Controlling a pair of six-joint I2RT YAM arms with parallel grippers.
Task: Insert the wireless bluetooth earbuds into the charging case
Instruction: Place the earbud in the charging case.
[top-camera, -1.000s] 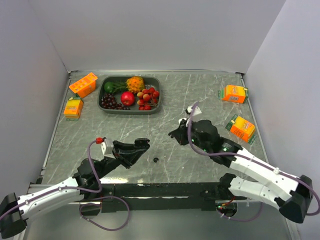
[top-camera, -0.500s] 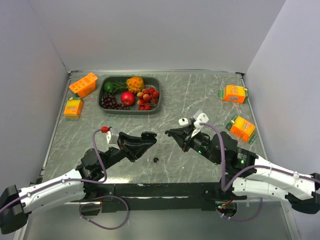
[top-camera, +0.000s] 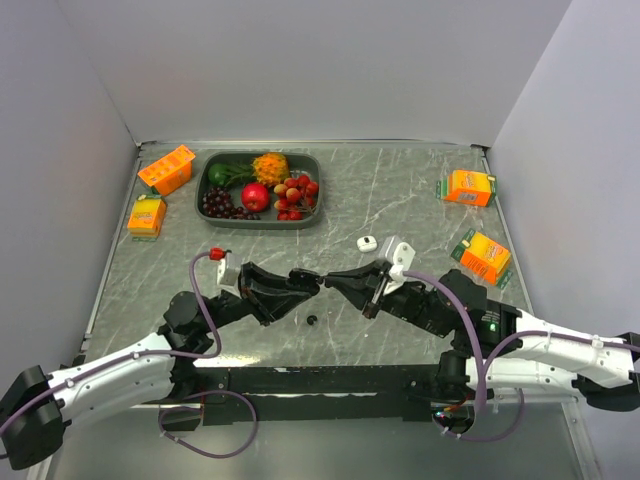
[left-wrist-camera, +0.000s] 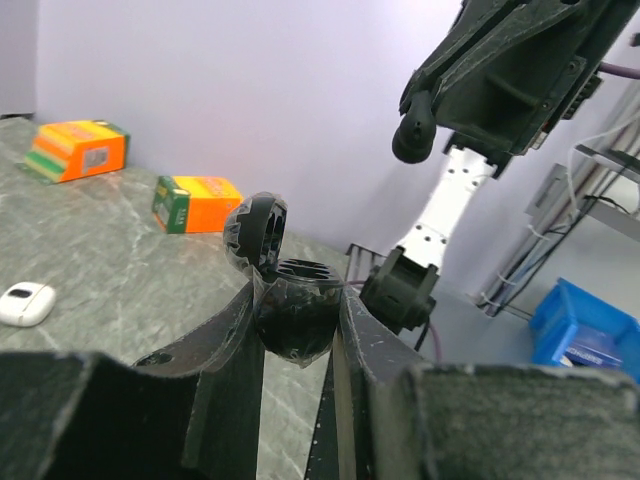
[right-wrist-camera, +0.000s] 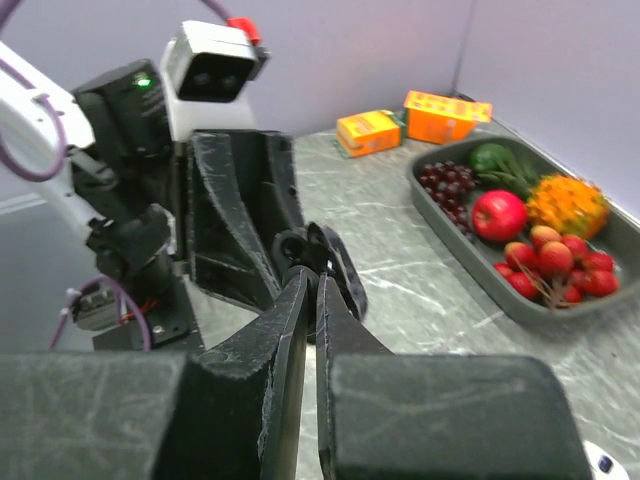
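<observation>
Update: both arms have swung in over the last second. The left gripper (top-camera: 306, 283) and right gripper (top-camera: 336, 279) now meet tip to tip over mid-table (top-camera: 420, 190), where before they were well apart. My read is that approach is done and insertion is next.

- Left jaws are clamped on the black charging case (left-wrist-camera: 292, 318), held off the table.
- Case lid is flipped open and stands up behind the wells. Its open mouth faces up toward the right gripper.
- Right jaws are nearly closed, pinching what looks like a black earbud (left-wrist-camera: 413, 137), just above and beside the case and not touching it.
- Bud's rounded head points down toward the case. Its long axis seems to run along the fingers, though it's hard to confirm.
- A small black piece (top-camera: 312, 320), likely the second bud, lies on the table below the grippers.
- The white case (top-camera: 366, 243) is now uncovered and sits idle.
</observation>
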